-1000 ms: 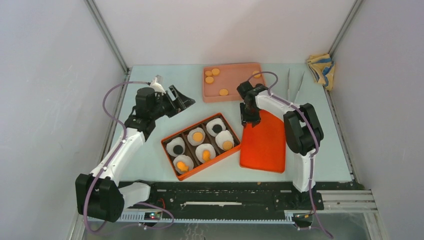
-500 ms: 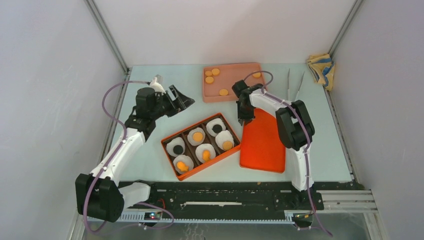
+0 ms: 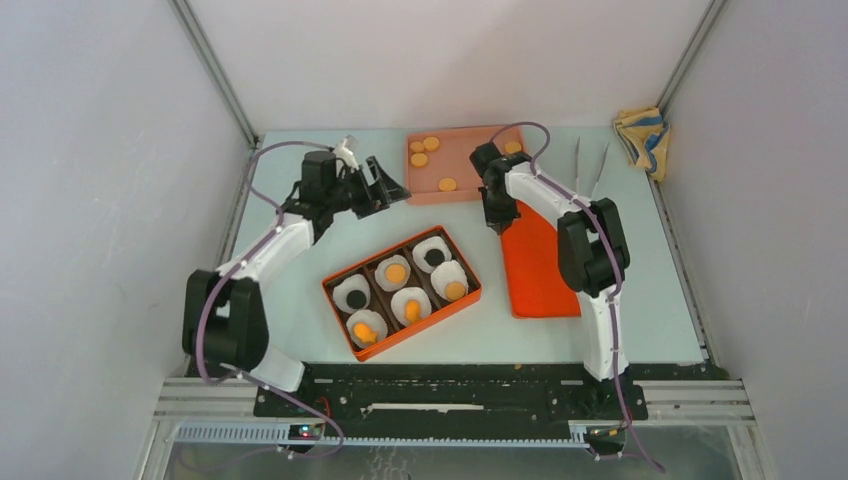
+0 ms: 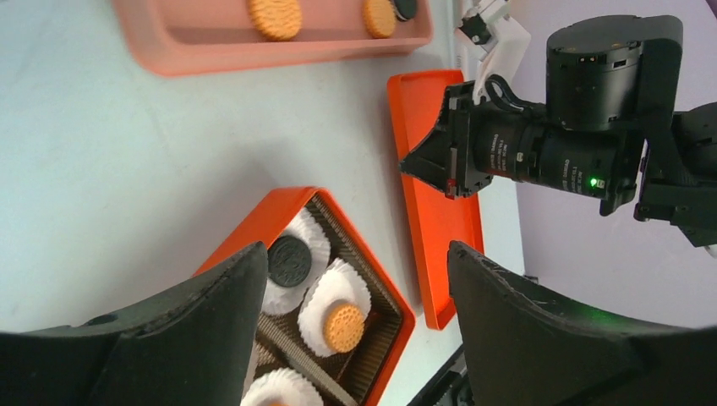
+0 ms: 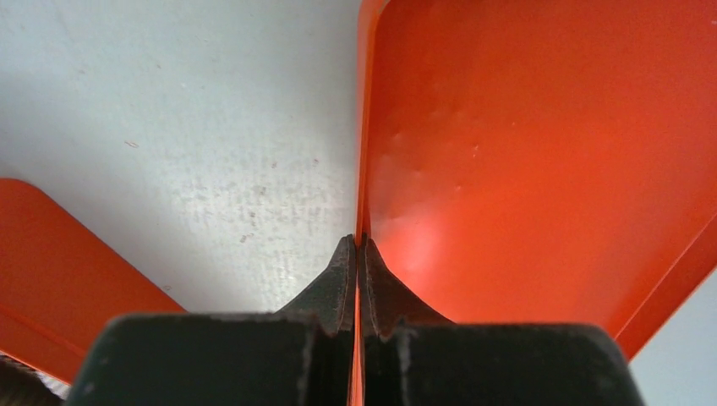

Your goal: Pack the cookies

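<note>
Orange and black round cookies [image 3: 396,272] lie flat, faces up. Six sit in white paper cups [image 3: 447,281] inside the orange rectangular box [image 4: 270,224], whose long axis runs diagonally from near-left to far-right. More lie loose in the pink rectangular tray [image 3: 475,160] beyond it. The left gripper [image 4: 353,258] hangs wide open near the tray. The right gripper [image 5: 357,245] is pinched tight on the rim of the orange plastic lid [image 5: 541,127], which lies lengthwise far-to-near.

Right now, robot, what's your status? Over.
Left gripper open. Right gripper shut on orange lid. Six cookies boxed, more on pink tray. Box uncovered.
</note>
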Available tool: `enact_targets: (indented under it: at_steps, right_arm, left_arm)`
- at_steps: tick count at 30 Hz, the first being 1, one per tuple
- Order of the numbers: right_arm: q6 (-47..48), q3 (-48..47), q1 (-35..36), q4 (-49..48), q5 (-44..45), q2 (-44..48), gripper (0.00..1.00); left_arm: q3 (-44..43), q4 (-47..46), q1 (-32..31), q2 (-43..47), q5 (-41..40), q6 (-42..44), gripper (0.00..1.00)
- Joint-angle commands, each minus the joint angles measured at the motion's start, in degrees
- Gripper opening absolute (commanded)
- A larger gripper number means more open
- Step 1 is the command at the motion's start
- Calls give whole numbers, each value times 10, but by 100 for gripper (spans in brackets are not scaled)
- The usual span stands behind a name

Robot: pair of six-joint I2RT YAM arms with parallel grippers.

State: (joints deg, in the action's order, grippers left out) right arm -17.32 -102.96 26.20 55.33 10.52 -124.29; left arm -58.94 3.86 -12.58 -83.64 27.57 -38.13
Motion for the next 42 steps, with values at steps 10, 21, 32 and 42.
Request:
enact_targets:
  at_steps: [10,21,32,42]
  right_arm:
    - [172,59,85,-49,-34,197,0]
    - [183,27,115,-76,-121,166,0]
    - [168,2,120,-80,-125,176,0]
    - [146,0,147,-93,-209,217,0]
  left_arm:
    - [-139,-116,-26,-174,218,-12,85]
    - [-67,-130,-89,-94,138,-24,100]
    - [-39,-146,-122,-146,107,-48,100]
    - [-65,-160,-130,-174,92,-52,100]
